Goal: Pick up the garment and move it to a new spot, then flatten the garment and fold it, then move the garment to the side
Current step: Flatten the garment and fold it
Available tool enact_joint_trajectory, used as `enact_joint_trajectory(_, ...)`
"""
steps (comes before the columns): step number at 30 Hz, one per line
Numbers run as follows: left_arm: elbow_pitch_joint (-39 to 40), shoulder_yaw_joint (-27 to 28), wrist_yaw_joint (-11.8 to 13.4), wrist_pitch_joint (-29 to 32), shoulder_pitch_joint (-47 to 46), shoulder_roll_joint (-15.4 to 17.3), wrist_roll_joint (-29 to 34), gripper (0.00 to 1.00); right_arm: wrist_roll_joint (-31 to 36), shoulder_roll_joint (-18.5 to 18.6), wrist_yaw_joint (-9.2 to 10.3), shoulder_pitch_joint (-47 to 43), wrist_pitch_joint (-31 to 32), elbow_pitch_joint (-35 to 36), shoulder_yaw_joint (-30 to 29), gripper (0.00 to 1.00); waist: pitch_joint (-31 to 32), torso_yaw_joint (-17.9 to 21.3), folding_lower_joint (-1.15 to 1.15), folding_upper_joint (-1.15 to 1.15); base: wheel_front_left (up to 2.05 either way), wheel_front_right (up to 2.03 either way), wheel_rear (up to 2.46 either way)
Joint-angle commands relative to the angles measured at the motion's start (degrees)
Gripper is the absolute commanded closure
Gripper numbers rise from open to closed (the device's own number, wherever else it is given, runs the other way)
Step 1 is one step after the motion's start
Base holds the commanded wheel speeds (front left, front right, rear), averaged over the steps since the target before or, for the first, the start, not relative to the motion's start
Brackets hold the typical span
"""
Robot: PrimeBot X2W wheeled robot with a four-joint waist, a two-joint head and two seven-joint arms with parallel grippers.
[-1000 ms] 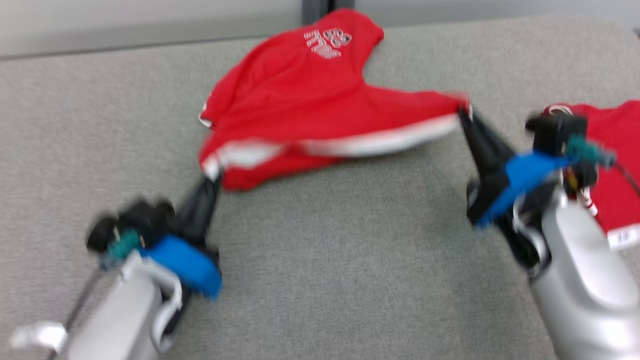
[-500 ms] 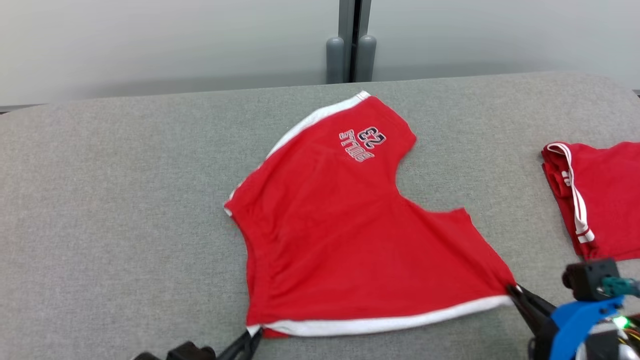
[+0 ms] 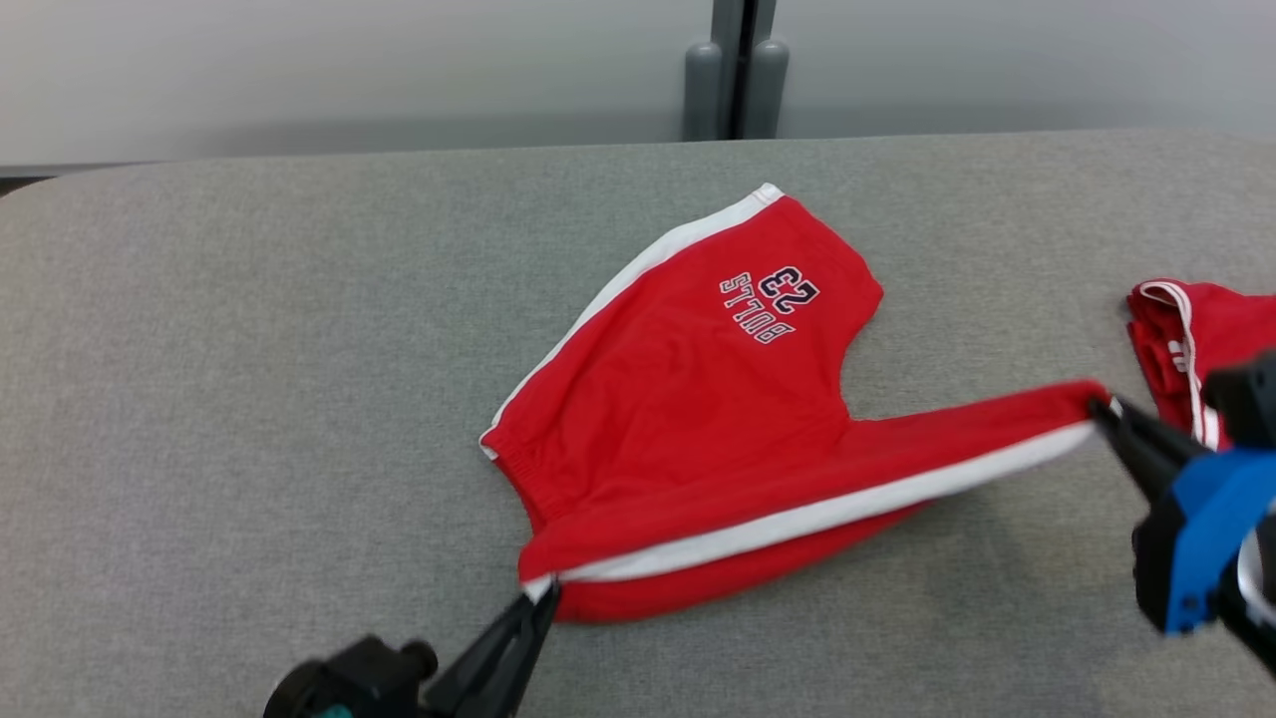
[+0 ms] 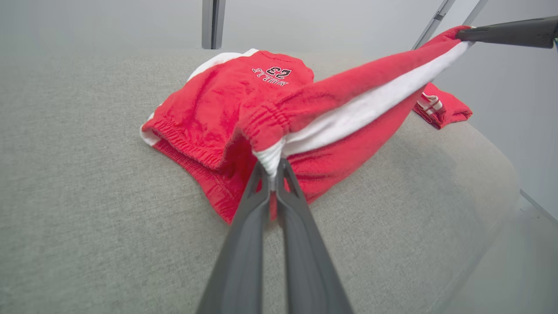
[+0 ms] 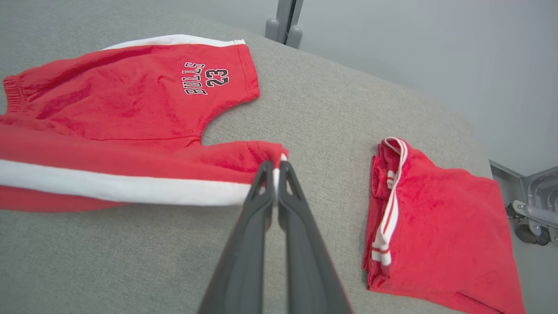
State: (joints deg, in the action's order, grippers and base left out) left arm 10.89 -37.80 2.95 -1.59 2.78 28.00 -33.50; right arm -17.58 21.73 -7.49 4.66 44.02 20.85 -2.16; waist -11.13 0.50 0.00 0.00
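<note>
Now the left arm reaches up from the lower edge of the head view, and the left jaws are clenched on the waistband corner of the red shorts. The right arm comes in from the right side, and the right jaws pinch the hem corner of one leg. Between them the white-striped edge is lifted and stretched. The rest of the shorts lies on the grey tabletop. A second red garment lies folded further right, apart from the shorts.
</note>
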Motion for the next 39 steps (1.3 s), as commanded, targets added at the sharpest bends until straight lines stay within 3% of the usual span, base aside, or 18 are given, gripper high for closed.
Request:
enact_joint_trajectory(1,-0.42,0.64,-0.27,-0.38,-2.02,-0.52,-0.19,1.0,0.0,1.3,-0.02,2.29,-0.62,-1.61,0.55,1.0,-0.64,-0.71,0.0,0.0,0.0,0.0,0.0)
enact_joint_trajectory(7,-7.12,1.9,-1.16,0.02,-10.74,-6.9,-3.12,1.0,-2.29,6.25,-0.01,19.06,-5.2,-15.74,9.02,1.0,-3.9,-4.2,0.0,0.0,0.0,0.0,0.0)
enact_joint_trajectory(14,-20.68,1.12,-2.87,-0.6,-21.52,-14.91,-3.95,1.0,-3.31,8.53,-0.02,35.43,-9.73,-30.88,17.34,1.0,-7.85,-9.59,0.0,0.0,0.0,0.0,0.0)
enact_joint_trajectory(19,-28.8,1.23,-3.95,-2.36,-26.37,-19.78,-5.03,1.0,-2.43,9.18,-0.02,44.31,-13.89,-40.29,22.92,1.0,-10.59,-12.31,0.0,0.0,0.0,0.0,0.0)
enact_joint_trajectory(26,-35.78,1.34,-4.86,-5.28,-30.47,-22.85,-5.95,1.0,-2.82,7.55,-0.02,51.34,-19.9,-51.34,26.98,1.0,-12.92,-14.52,0.0,0.0,0.0,0.0,0.0)
enact_joint_trajectory(27,-36.37,1.3,-5.0,-5.7,-30.74,-23.16,-6.17,1.0,-3.17,7.37,-0.02,51.79,-20.35,-52.8,27.51,0.84,-13.05,-14.73,0.0,0.0,0.0,0.0,0.0)
enact_joint_trajectory(28,-37.0,1.18,-5.18,-6.08,-31.07,-23.41,-6.19,0.74,-3.39,7.13,-0.02,52.17,-20.83,-54.13,28.04,0.53,-13.12,-14.88,0.0,0.0,0.0,0.0,0.0)
enact_joint_trajectory(29,-37.45,0.9,-5.56,-6.38,-31.41,-23.6,-6.32,0.41,-3.68,6.94,-0.02,52.71,-21.61,-55.25,28.18,0.04,-13.18,-15.02,0.0,0.0,0.0,0.0,0.0)
enact_joint_trajectory(30,-37.95,0.75,-5.72,-6.62,-31.54,-23.76,-6.61,0.0,-3.9,6.83,-0.02,53.29,-22.46,-56.36,28.35,0.0,-13.21,-15.09,0.0,0.0,0.0,0.0,0.0)
enact_joint_trajectory(39,-39.56,-0.53,-7.37,-9.04,-29.2,-23.18,-7.39,0.0,-8.49,6.92,-0.02,52.22,-27.03,-62.55,31.63,0.0,-9.5,-14.9,0.0,0.0,0.0,0.0,0.0)
